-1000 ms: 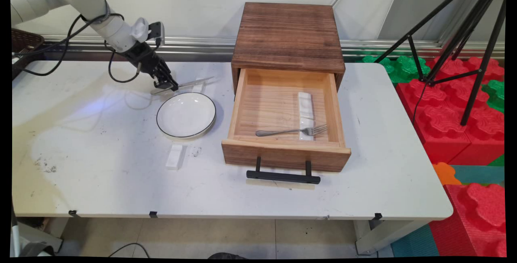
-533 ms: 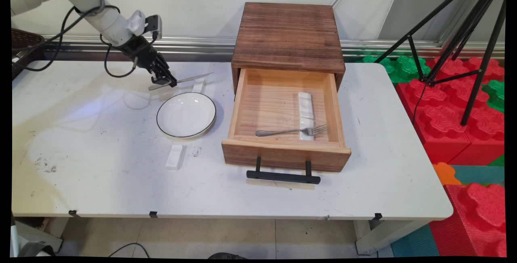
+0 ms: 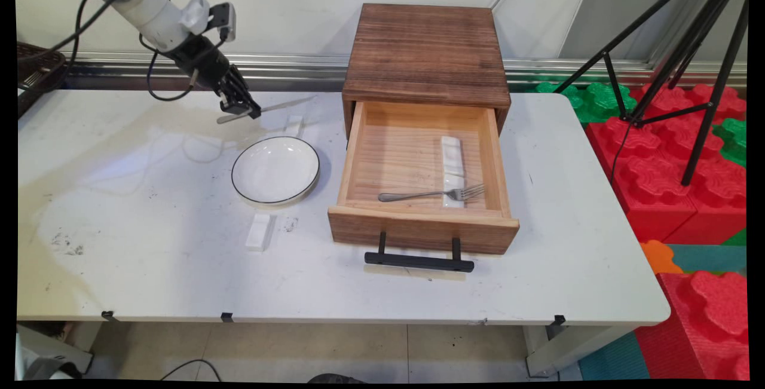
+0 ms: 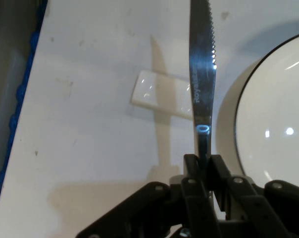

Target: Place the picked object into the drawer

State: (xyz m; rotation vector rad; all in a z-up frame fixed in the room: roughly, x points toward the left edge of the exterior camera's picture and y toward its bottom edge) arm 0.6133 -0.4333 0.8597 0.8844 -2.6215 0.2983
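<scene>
Near edge, lower left of centre: small white block (image 3: pixel 259 232). Above it, plate (image 3: pixel 275 170); right of that, open drawer (image 3: pixel 423 181) with fork (image 3: pixel 431 193) inside. Upper left: gripper (image 3: pixel 240 110) clenched on knife (image 3: pixel 281 105), clear of the table (image 3: pixel 149 257), blade's long axis pointing right toward the drawer. White rest (image 4: pixel 162 94) lies under the blade.
</scene>
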